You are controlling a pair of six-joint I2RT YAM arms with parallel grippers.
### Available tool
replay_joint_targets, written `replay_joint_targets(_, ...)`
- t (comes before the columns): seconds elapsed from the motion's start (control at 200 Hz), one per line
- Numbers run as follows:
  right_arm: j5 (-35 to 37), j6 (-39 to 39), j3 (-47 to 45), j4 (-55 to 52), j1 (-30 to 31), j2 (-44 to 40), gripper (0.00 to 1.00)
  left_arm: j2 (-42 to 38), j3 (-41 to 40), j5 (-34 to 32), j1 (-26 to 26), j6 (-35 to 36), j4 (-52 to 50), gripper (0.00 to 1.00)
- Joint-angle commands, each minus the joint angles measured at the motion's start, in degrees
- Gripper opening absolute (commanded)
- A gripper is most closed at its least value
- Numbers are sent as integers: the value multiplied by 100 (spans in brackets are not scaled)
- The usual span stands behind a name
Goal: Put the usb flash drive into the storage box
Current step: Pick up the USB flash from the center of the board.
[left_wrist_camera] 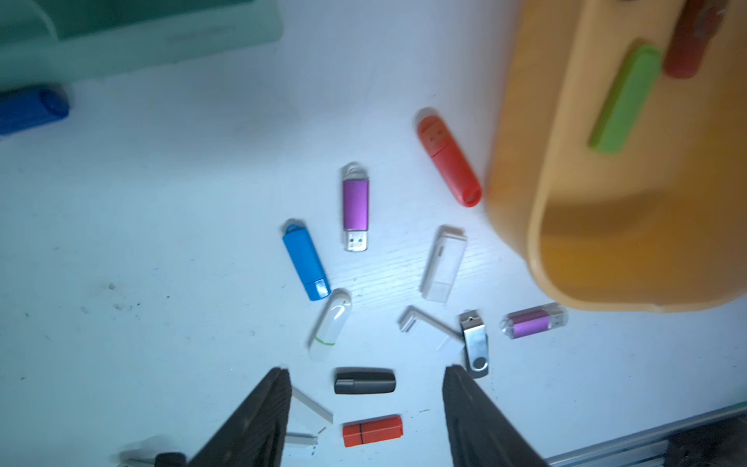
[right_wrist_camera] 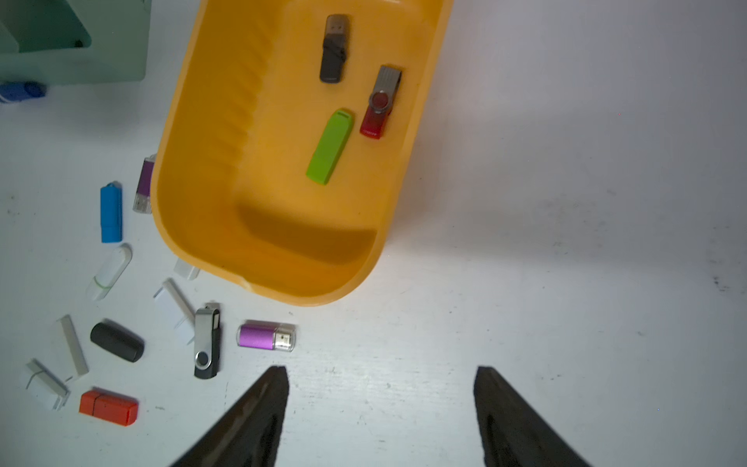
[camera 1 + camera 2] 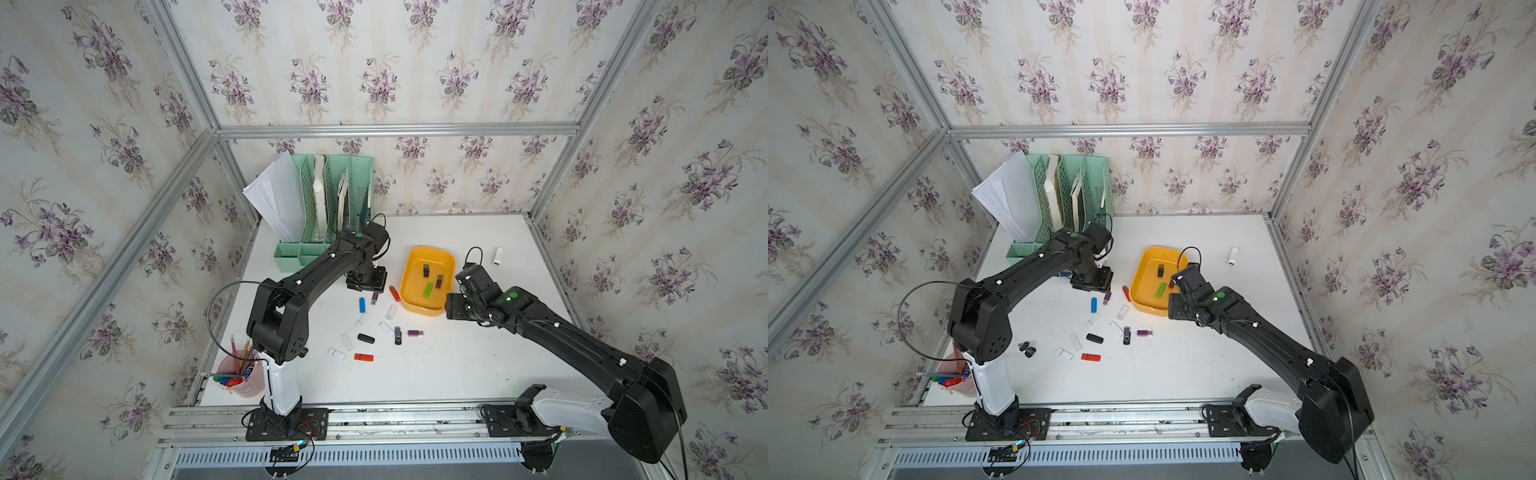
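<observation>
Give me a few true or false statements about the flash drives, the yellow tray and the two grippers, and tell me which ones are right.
1. The shallow yellow-orange plastic storage box holds three flash drives. True.
2. The lime-green flash drive lies outside the box. False: it lies inside the box.
3. The left gripper is open and holds nothing. True.
4. The right gripper is shut on a purple flash drive. False: it is open and empty.
5. The sky-blue plastic flash drive lies on the white table. True.
</observation>
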Motion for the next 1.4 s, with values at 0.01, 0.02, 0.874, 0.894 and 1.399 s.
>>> replay_joint_targets(0.01, 173, 443, 39, -165, 400, 116, 78, -75, -466, -170, 115, 22, 512, 65)
replay_joint_targets(0.02, 173, 471, 38, -164, 438, 124, 78, -66, -491, -174, 119, 24, 533, 65)
replay_joint_targets(0.874, -565, -115, 163, 1192, 1537, 1601, 89, 829, -736, -308, 319, 136, 1072, 59)
replay_joint_targets(0.894, -597, -172, 175, 1225, 1530, 1651, 89, 830, -741, -302, 317, 129, 1069, 59)
replay_joint_targets(1.399, -1404, -681, 274, 1913, 1195, 2384, 90, 777, -837, -255, 323, 120, 1107, 59)
